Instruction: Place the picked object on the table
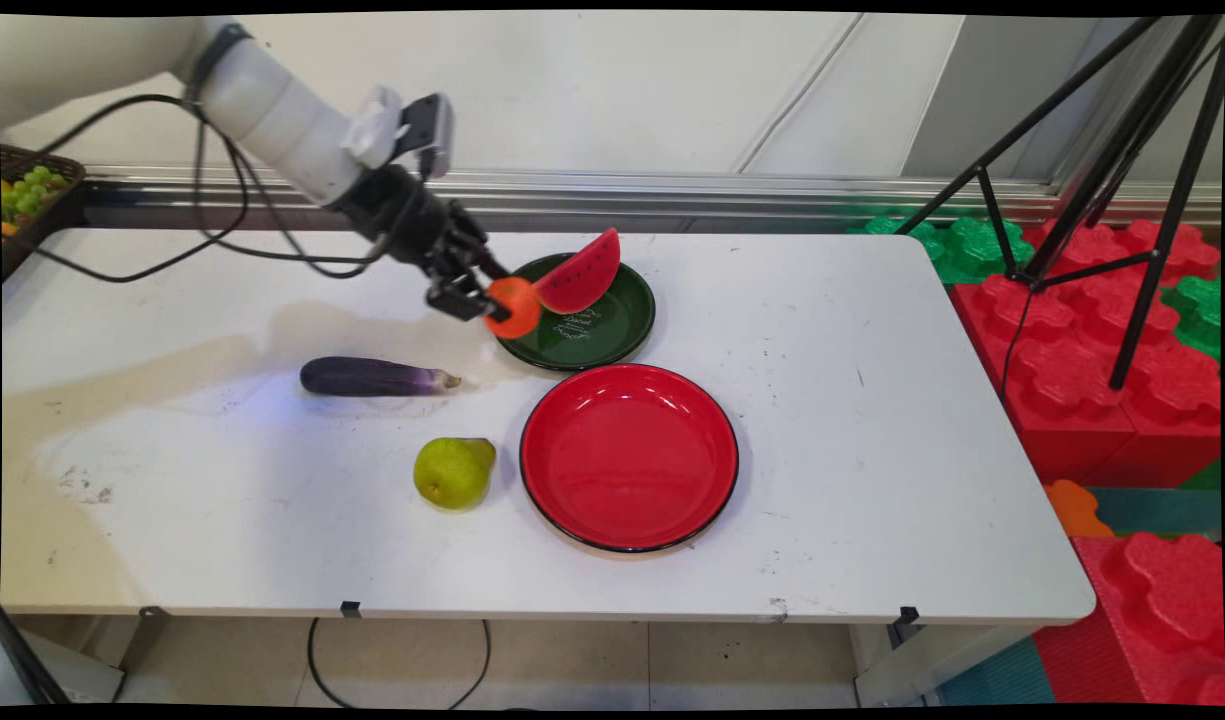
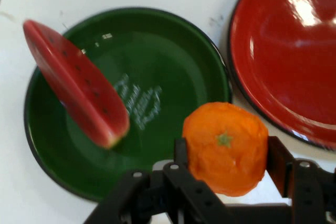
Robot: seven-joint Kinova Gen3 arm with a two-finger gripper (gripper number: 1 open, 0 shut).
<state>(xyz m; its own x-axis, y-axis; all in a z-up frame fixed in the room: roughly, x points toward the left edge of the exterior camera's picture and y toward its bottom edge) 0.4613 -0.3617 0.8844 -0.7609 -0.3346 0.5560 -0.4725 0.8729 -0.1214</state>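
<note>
My black gripper point(image 1: 494, 303) point(image 2: 227, 153) is shut on an orange point(image 1: 514, 306) point(image 2: 226, 148), held just above the near-left rim of the green plate point(image 1: 612, 330) point(image 2: 173, 66). A red watermelon slice point(image 1: 579, 273) point(image 2: 76, 82) stands on edge in that green plate, beside the orange. The empty red plate point(image 1: 629, 456) point(image 2: 294, 51) lies in front of the green one. A purple eggplant point(image 1: 374, 377) lies on the table to the left, below the gripper. A green pear point(image 1: 454, 471) sits left of the red plate.
A basket of green grapes point(image 1: 27, 190) sits at the far left edge. A black tripod point(image 1: 1102, 180) and red and green foam blocks point(image 1: 1102, 340) stand beyond the table's right end. Black cables point(image 1: 212, 200) hang from the arm.
</note>
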